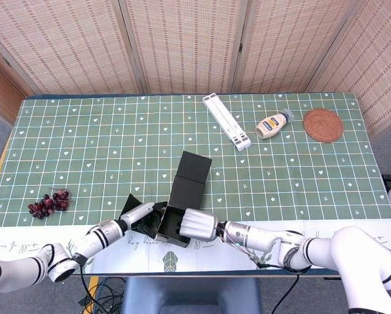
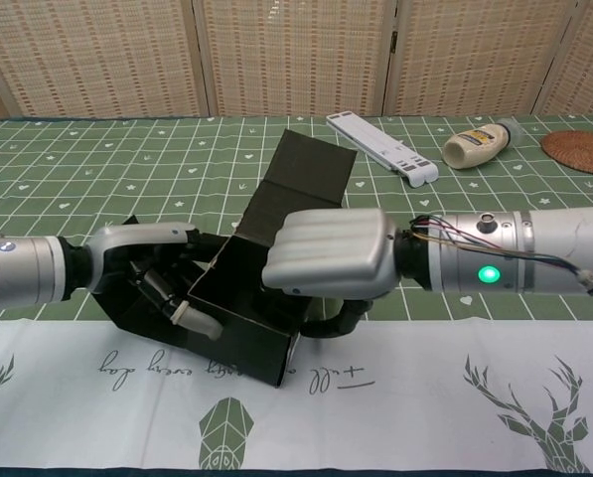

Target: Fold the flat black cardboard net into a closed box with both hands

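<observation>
While I work at the near edge of the table, the only writing I can make out is a looping script on the white runner beside its printed stag heads; it is too stylised for me to read with confidence. A yellow label shows on the squeeze bottle lying far right, but its wording is too small to tell.

My box sits half-formed at the near middle, straddling the runner and the green cloth. Its black walls stand up around an open cavity, and nothing shows inside but dark card. One long flap leans up and away toward the far side.

My left hand comes in from the left, fingers curled against the box's left wall and a loose side flap, touching the card; I cannot tell how firmly it holds. My right hand comes in from the right, fingers pressed together and folded over the right wall's top edge, thumb hooked below, gripping that wall.

Grapes lie at the near left. A white folding stand rests far of the box, and a woven coaster lies just right of the bottle.
</observation>
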You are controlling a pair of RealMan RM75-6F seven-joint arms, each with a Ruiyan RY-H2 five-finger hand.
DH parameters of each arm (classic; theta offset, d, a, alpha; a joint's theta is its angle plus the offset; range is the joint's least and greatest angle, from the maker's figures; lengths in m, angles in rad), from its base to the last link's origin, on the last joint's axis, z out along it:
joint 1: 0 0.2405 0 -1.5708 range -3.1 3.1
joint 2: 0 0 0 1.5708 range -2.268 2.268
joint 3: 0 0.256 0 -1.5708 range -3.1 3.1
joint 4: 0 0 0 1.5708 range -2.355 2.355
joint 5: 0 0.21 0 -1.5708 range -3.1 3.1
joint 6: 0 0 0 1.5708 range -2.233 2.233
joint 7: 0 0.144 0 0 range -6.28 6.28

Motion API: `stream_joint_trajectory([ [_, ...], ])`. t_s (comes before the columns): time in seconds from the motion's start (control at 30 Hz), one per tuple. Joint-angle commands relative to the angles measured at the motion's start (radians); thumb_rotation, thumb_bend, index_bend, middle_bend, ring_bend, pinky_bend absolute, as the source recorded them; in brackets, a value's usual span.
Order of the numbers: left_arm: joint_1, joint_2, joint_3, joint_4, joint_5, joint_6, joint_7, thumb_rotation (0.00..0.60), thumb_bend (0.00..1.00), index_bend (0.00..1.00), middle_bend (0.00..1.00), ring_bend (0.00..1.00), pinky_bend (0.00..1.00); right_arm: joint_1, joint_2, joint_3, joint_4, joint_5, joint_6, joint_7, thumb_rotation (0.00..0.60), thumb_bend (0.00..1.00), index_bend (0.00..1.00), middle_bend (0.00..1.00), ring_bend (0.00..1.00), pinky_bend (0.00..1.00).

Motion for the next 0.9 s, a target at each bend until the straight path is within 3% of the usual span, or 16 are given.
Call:
stream_joint_trajectory([
  [0.03, 0.000, -0.001, -0.001, 0.000, -0.001, -0.001, 0.001, 0.600, 0.07, 0.23, 0.24, 0.55, 0.81, -0.002, 0.001, -0.001, 0.001, 0.000, 0.005, -0.004, 0.600, 0.63, 0.75, 0.77, 0.81, 1.00],
  [0.13, 0.000, -0.002, -0.004, 0.001, -0.006, -0.002, 0.004, 0.600, 0.07, 0.23, 0.24, 0.55, 0.81, -0.009, 0.004, 0.001, 0.005, -0.001, 0.020, -0.015, 0.600, 0.57, 0.70, 0.67, 0.81, 1.00],
  [0.3, 0.003, -0.004, -0.022, 0.002, -0.030, -0.005, 0.011, 0.600, 0.07, 0.22, 0.24, 0.55, 0.81, -0.034, 0.009, 0.025, 0.000, 0.018, 0.061, -0.051, 0.600, 0.42, 0.23, 0.30, 0.80, 1.00],
  [0.43, 0.010, -0.009, -0.049, -0.001, -0.071, -0.012, 0.033, 0.600, 0.07, 0.21, 0.24, 0.52, 0.81, -0.053, 0.021, 0.044, -0.012, 0.051, 0.066, -0.072, 0.600, 0.33, 0.02, 0.14, 0.76, 1.00],
  [0.63, 0.031, -0.031, -0.081, 0.012, -0.136, -0.027, 0.116, 0.600, 0.07, 0.15, 0.22, 0.52, 0.81, -0.077, 0.044, 0.072, -0.048, 0.118, 0.036, -0.126, 0.600, 0.25, 0.00, 0.04, 0.73, 1.00],
  [0.9, 0.058, -0.010, -0.109, -0.035, -0.189, -0.021, 0.284, 0.600, 0.07, 0.00, 0.00, 0.52, 0.81, -0.132, 0.070, 0.107, -0.098, 0.194, 0.068, -0.136, 0.600, 0.24, 0.00, 0.03, 0.73, 1.00],
])
